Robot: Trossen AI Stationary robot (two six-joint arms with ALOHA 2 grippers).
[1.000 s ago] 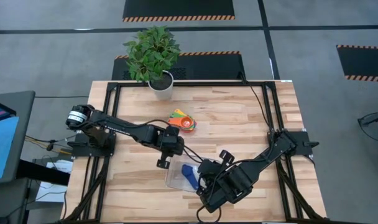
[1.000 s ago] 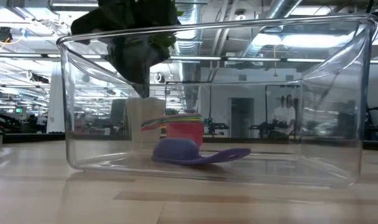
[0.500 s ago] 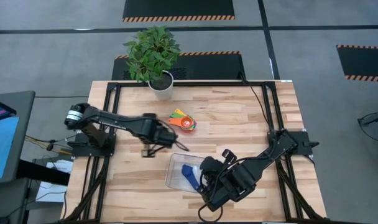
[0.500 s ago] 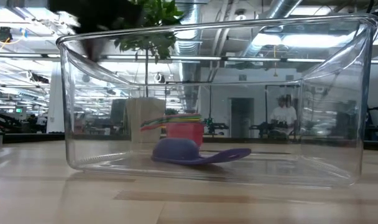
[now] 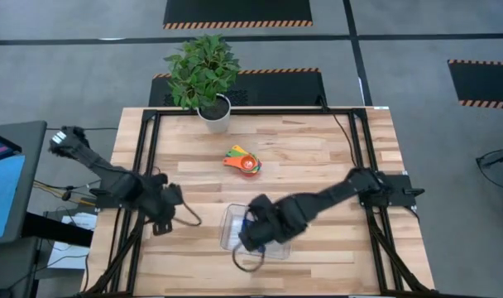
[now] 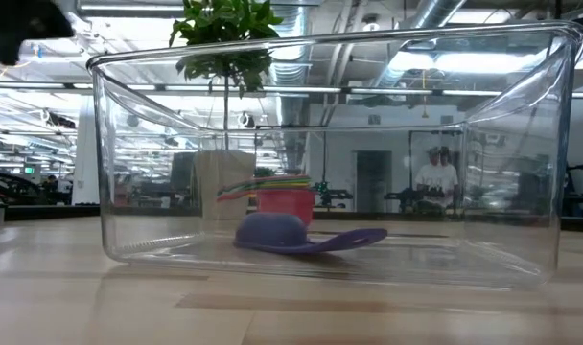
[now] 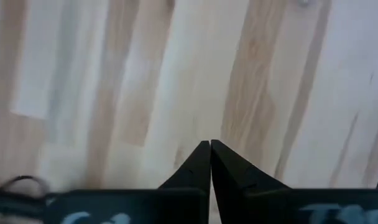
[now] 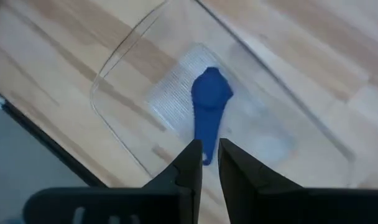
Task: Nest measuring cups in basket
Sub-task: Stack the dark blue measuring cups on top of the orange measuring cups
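You are working on a pale wooden table in a black frame, with grey floor and striped mats around it, and the low view looks through to a lit hall where a person stands far behind. A potted plant stands at the far edge, a stack of coloured cups lies near the middle, and the clear basket at the near edge holds one blue cup lying upside down. Your right gripper hangs above that basket, fingers slightly parted and empty, its arm covering part of it from above; your left gripper, pressed together and empty, sits over bare wood near the table's left edge.
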